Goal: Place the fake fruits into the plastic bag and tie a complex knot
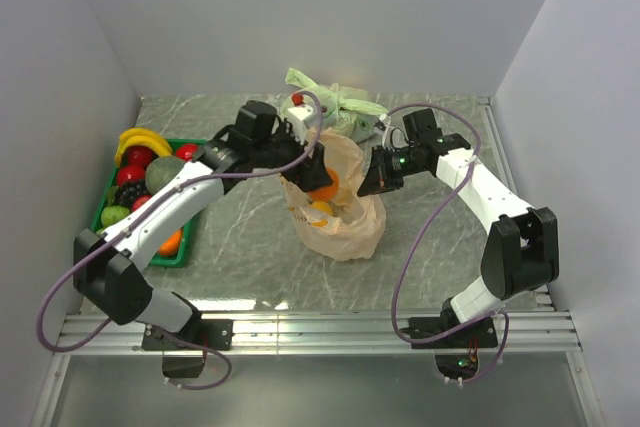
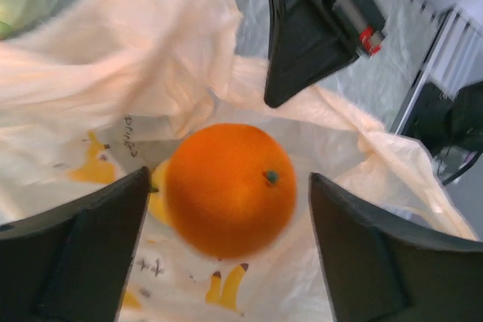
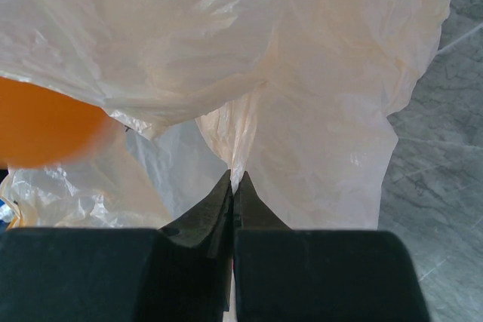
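Note:
The peach-orange plastic bag [image 1: 345,227] stands open mid-table. My left gripper [image 1: 318,169] hangs over its mouth, jaws wide open. A round orange [image 2: 230,190] lies between the fingers [image 2: 90,246] with a small gap on each side, over the bag's inside [image 2: 317,262]. A yellow fruit [image 2: 157,197] lies in the bag behind it. My right gripper [image 3: 234,176] is shut on a fold of the bag's rim [image 3: 245,133] and holds it up; it also shows in the top view [image 1: 376,179]. No knot shows.
A green tray [image 1: 104,209] at the left holds a banana [image 1: 135,139], red fruits [image 1: 138,157], a dark green melon ball [image 1: 163,174] and an orange [image 1: 171,242]. A knotted pale green bag [image 1: 340,107] lies at the back. Walls close in on three sides.

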Robot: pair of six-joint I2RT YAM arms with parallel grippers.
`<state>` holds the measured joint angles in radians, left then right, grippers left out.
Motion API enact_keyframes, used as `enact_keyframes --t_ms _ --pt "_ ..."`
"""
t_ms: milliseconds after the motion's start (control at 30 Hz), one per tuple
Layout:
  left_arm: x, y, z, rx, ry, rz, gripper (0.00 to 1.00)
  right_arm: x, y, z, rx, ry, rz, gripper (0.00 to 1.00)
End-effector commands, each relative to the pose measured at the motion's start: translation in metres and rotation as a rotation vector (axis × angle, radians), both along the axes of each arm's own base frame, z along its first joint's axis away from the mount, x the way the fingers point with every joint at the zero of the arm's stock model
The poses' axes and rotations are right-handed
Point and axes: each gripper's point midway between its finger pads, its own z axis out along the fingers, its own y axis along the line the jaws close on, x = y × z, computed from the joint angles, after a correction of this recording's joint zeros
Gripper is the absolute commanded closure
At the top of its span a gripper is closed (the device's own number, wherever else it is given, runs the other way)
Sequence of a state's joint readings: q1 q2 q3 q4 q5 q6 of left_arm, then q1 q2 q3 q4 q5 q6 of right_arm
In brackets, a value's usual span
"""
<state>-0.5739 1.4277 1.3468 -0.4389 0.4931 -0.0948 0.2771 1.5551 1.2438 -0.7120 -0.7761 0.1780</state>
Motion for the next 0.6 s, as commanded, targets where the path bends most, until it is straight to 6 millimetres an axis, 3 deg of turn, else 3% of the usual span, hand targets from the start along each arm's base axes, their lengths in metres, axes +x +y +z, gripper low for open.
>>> enact_keyframes --t_ms 0,167,267,300,367,400,433,500,567 --pt "0.001 -0.007 0.008 0.018 -0.042 0.011 0.01 0.009 0.001 0.016 0.020 -0.052 0.010 1.00" --pt "0.004 0.003 0.024 0.043 -0.080 0.044 0.01 0.008 0.000 0.013 0.017 -0.040 0.013 1.00" --pt "0.009 0.028 0.049 0.042 -0.115 0.097 0.00 0.010 -0.002 0.012 0.010 -0.045 0.010 1.00" --pt "0.021 0.051 0.058 0.026 -0.114 0.148 0.01 0.011 -0.002 0.012 0.009 -0.046 0.008 1.00" --pt "0.026 0.084 0.064 0.025 -0.069 0.223 0.04 0.013 -0.005 0.011 0.006 -0.049 0.002 1.00" --pt "0.040 0.120 0.063 0.029 -0.042 0.317 0.07 0.012 -0.004 0.011 0.004 -0.048 0.003 1.00" --pt "0.041 0.138 0.065 0.033 -0.039 0.364 0.09 0.012 -0.005 0.010 0.004 -0.048 0.004 1.00" --pt "0.048 0.189 0.057 0.086 -0.021 0.505 0.10 0.011 -0.005 0.009 -0.001 -0.050 0.006 1.00" --pt "0.045 0.224 0.051 0.188 -0.055 0.550 0.07 0.011 -0.005 0.008 -0.002 -0.052 0.014 1.00"
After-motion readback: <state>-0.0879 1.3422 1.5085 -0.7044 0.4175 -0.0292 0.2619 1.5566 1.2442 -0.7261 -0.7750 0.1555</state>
